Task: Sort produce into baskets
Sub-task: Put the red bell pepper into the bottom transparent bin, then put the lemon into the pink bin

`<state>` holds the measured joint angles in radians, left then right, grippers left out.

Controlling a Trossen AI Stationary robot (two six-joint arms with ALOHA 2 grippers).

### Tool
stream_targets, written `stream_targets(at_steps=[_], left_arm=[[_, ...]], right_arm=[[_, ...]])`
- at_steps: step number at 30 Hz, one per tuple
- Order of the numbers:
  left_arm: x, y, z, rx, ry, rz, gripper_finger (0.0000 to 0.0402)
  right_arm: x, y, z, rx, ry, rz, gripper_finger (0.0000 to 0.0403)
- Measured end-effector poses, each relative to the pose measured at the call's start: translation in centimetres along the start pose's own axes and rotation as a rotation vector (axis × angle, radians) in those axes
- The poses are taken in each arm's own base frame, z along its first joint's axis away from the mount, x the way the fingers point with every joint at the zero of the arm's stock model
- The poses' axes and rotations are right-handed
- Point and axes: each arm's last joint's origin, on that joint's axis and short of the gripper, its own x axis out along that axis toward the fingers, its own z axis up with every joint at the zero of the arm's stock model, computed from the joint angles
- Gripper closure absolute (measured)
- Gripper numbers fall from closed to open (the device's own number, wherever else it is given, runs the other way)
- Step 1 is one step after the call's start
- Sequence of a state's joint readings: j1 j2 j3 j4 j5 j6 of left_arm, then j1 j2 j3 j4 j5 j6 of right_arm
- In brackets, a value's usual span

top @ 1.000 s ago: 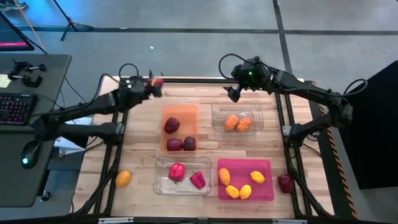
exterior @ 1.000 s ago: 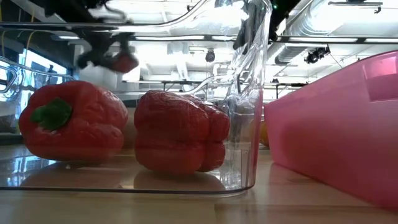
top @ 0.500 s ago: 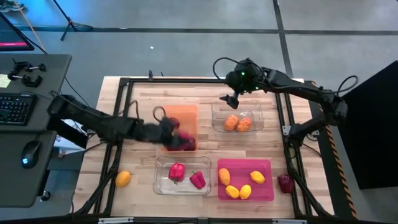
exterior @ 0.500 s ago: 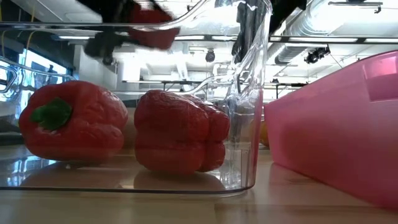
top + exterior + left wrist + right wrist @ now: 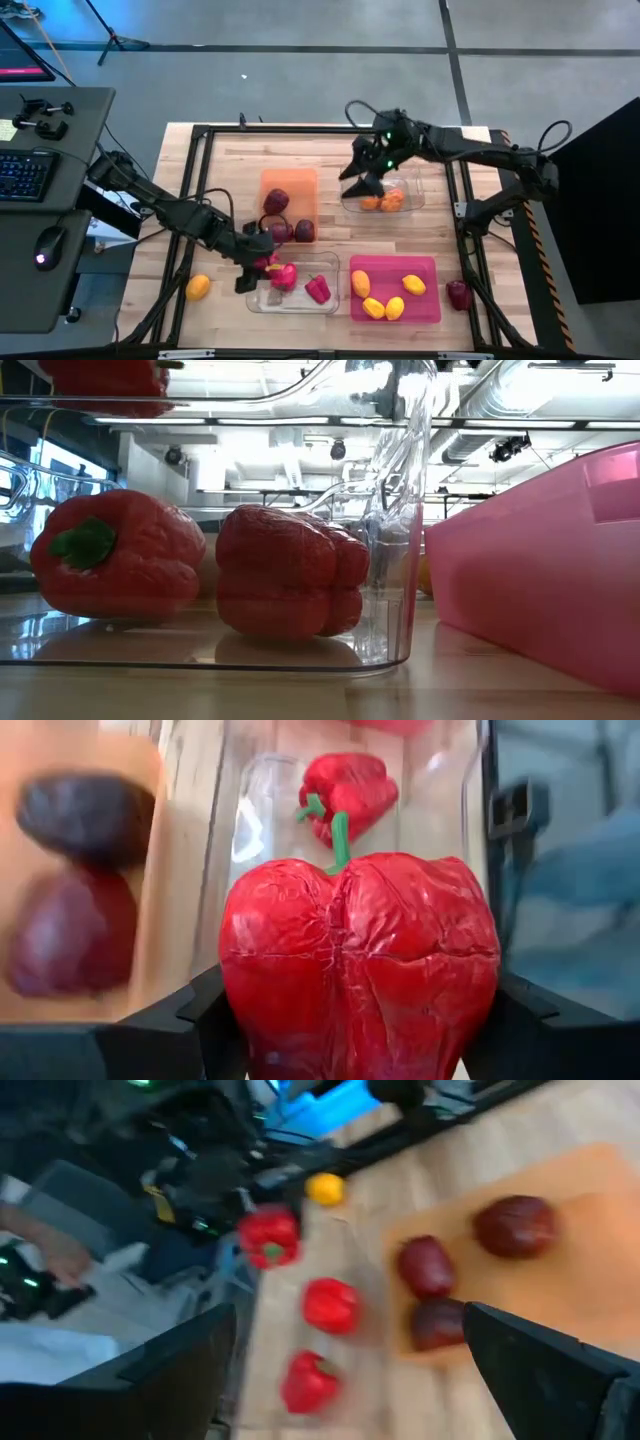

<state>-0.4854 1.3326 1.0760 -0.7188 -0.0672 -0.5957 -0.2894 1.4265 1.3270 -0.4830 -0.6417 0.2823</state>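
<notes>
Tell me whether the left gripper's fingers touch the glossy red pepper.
Touching: in the left wrist view both dark fingers press against the pepper's sides.

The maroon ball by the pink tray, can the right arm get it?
Probably yes. The maroon ball lies alone on the table beside that arm's base, nothing over it, and the right tool is open and empty.

- The table (image 5: pixel 230 165) is evenly lit from overhead.
- Glare is seen on the clear tray (image 5: pixel 400 510).
- The right wrist view is smeared by motion blur.
</notes>
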Motion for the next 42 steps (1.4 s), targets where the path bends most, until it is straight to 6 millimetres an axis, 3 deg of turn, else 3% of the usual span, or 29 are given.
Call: stream_targets(at_steps=[5,13,19,26,32,37,42], left_arm=[[0.0,-0.2,0.1,0.21,-0.045,0.038,0.0148],[-0.1,-0.4,0.5,0.146,-0.111,0.048,0.0148],[0.1,-0.3,1.0,0.11,-0.164,0.076,0.0147],[2.1,-0.9,3.0,0.103,-0.256,-0.034,0.0126],[4.9,-0.4,3.0,0.069,-0.143,-0.057,0.0077],[4.2,-0.1,4.5,0.031,-0.136,-0.107,0.0036],[2.8,0.1,5.2,-0.032,-0.11,-0.087,0.0026]], right_arm=[[3.0,4.8,-1.0,0.066,-0.034,-0.014,0.0024],[6.3,12.6,-7.1,0.187,0.091,-0.171,0.0024],[7.8,16.3,-10.8,0.216,0.014,-0.331,0.0024],[9.2,17.9,-13.6,0.246,0.078,-0.358,0.0024],[9.2,18.3,-14.5,0.241,0.112,-0.372,0.0024],[9.0,18.0,-14.8,0.199,0.156,-0.401,0.0024],[8.8,17.8,-15.0,0.14,0.194,-0.426,0.0024]])
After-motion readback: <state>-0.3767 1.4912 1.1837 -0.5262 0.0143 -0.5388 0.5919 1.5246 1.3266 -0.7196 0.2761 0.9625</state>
